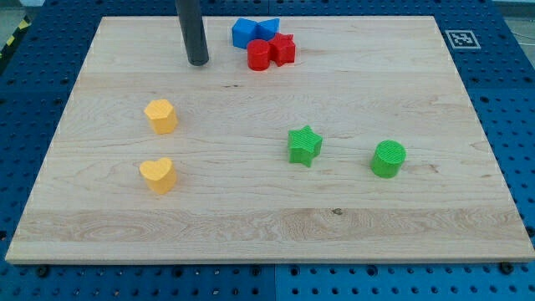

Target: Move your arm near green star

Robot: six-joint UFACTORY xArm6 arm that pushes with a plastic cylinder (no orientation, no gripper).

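The green star lies on the wooden board, right of centre. My tip rests near the view's top, left of centre, well away from the star, up and to its left. The rod rises straight up out of the frame. A green cylinder stands to the right of the star.
Two blue blocks, a red cylinder and a red star cluster at the view's top, right of my tip. A yellow hexagon and a yellow heart lie at the left. The board sits on a blue perforated table.
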